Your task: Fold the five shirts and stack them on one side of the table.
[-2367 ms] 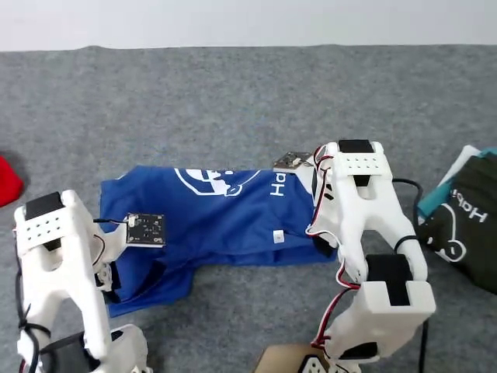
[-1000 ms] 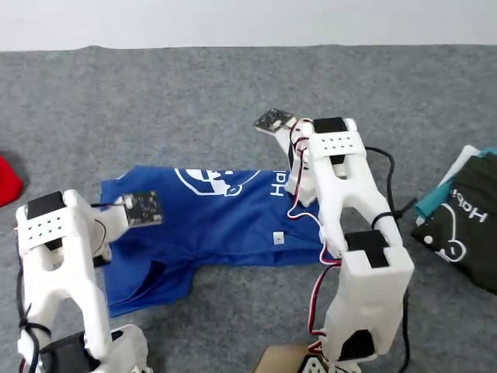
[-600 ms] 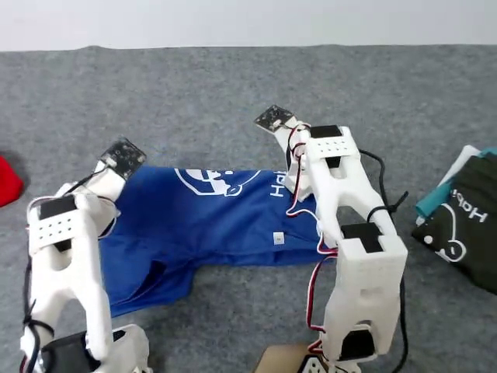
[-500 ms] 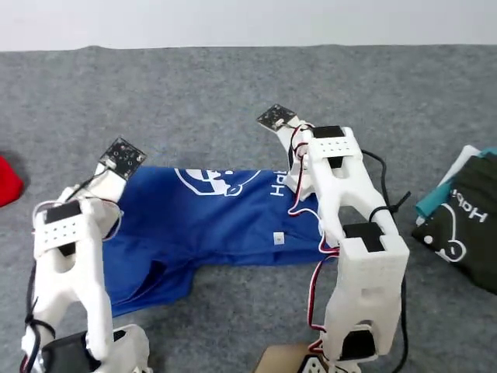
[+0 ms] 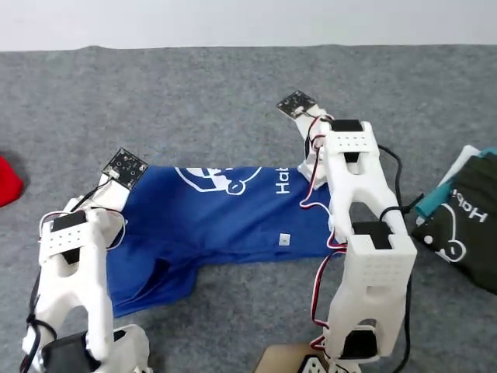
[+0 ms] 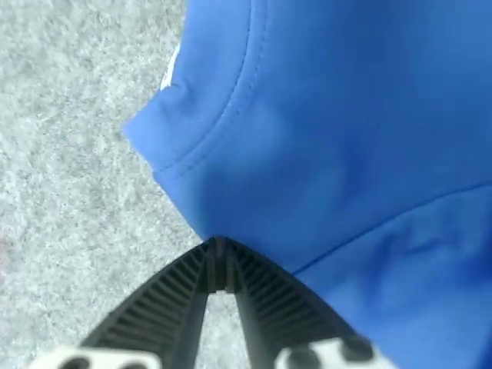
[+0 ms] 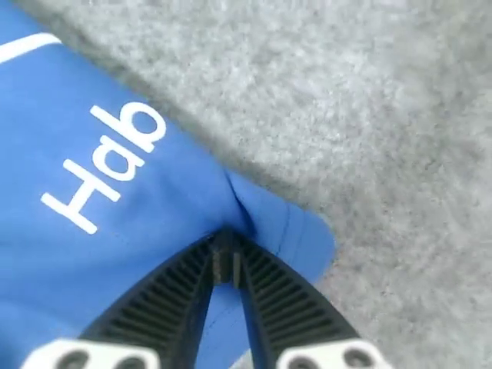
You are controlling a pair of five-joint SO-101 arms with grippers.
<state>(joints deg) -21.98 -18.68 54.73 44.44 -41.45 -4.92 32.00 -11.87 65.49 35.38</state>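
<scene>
The blue shirt (image 5: 225, 221) lies on the grey worktop (image 5: 233, 101) between my two arms, spread widthwise and partly folded. Its near edge is doubled over, and a loose flap hangs toward my left base.

My left end effector (image 6: 219, 261) sits at the shirt's far left corner, next to a stitched hem. Its jaws are clenched together with the blue fabric gathered right at their tips.

My right end effector (image 7: 224, 257) is at the far right corner. It is clamped on a small pinch of the same shirt, and the cloth puckers into a crease where the tips meet.

Just beside that grip, white lettering (image 7: 104, 165) runs across the fabric. In the high view it sits next to a white outlined logo (image 5: 217, 180) along the shirt's far edge. A small white tag (image 5: 284, 239) shows lower on the shirt, closer to my right arm.

Well apart at the right edge of the worktop lies a dark shirt (image 5: 466, 225) with white print, resting on a teal layer (image 5: 435, 198). A bit of red cloth (image 5: 6, 180) shows at the left edge.
</scene>
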